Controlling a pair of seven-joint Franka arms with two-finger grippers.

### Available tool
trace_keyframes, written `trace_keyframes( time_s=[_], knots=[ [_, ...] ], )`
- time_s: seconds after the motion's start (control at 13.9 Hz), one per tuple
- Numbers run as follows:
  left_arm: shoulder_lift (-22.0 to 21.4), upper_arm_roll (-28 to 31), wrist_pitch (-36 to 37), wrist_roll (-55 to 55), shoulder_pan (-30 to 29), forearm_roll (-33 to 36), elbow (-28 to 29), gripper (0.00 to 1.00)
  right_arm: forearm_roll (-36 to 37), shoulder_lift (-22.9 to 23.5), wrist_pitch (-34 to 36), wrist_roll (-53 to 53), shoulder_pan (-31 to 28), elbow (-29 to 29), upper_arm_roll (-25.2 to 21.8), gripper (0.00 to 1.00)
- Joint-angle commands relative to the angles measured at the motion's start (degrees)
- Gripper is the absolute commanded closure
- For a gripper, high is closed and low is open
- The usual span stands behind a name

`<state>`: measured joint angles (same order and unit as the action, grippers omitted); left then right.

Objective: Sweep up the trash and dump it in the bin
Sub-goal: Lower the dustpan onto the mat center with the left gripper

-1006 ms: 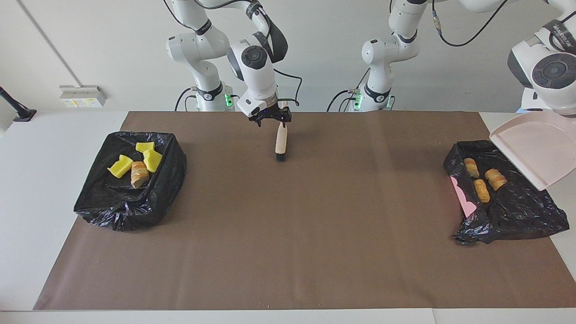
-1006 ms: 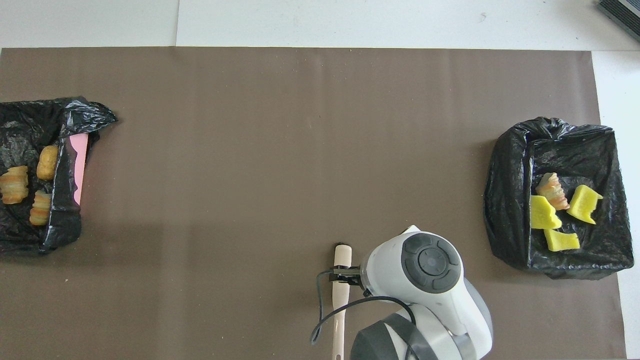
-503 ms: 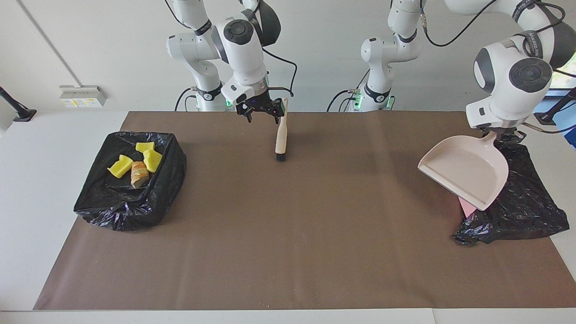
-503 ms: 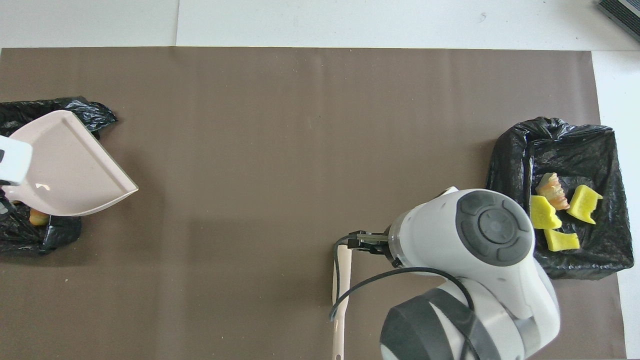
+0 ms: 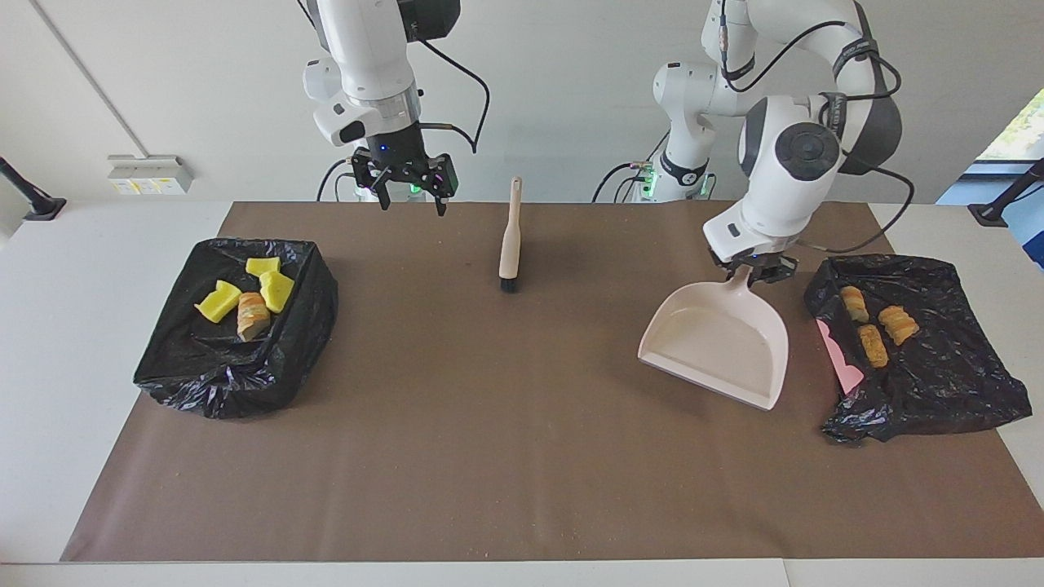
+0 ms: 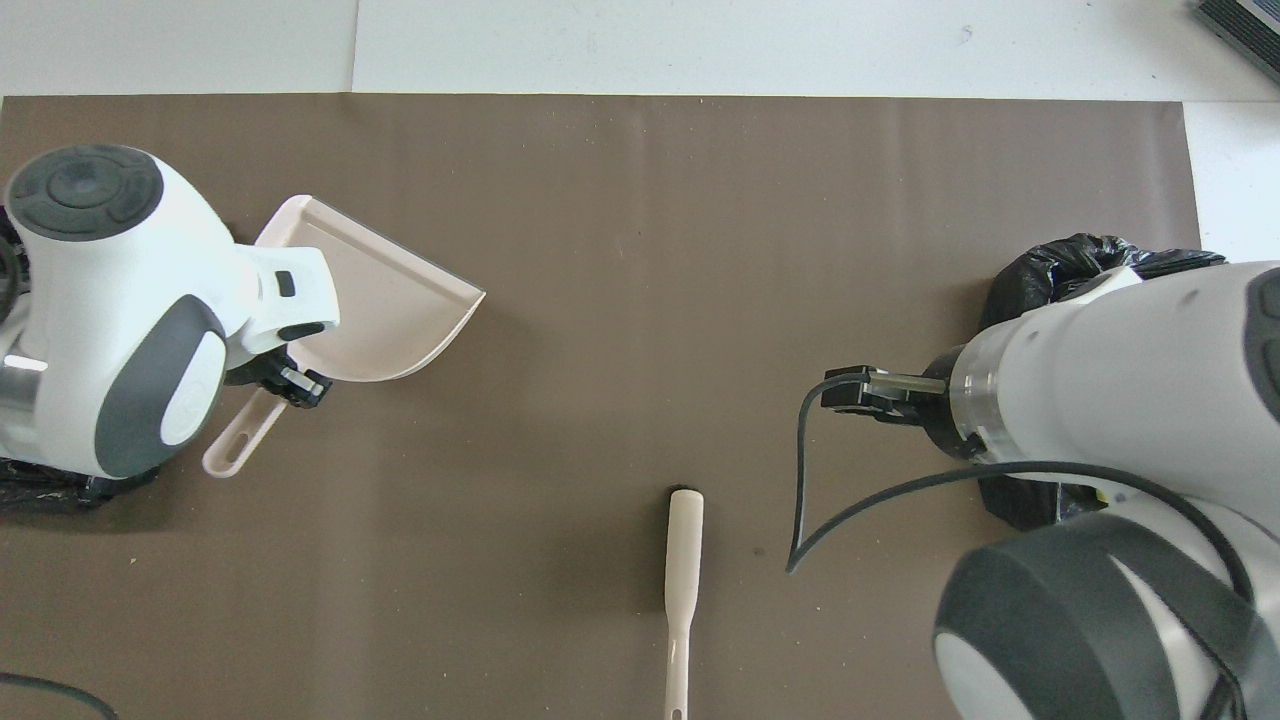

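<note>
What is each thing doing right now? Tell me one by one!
Brush: lying on the mat, nobody holding it.
Dustpan: empty, held by its handle.
Left gripper: shut on the dustpan handle.
Right gripper: open, empty, up in the air.
Both bins: trash inside.

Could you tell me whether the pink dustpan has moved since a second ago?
Yes. The dustpan, held by the left gripper, has come off the bin at the left arm's end and now sits beside it, toward the brush.
</note>
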<state>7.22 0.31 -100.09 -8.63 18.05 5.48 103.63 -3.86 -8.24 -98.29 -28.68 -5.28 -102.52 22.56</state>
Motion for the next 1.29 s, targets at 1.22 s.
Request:
trace_keyframes(
  time_s=[1.22],
  knots=[
    [32.2, 0.5, -12.1, 42.8, 22.9, -14.7, -33.0, 1.00, 2.7, 0.2, 14.8, 24.1, -0.9, 8.8, -22.6, 0.00]
  ],
)
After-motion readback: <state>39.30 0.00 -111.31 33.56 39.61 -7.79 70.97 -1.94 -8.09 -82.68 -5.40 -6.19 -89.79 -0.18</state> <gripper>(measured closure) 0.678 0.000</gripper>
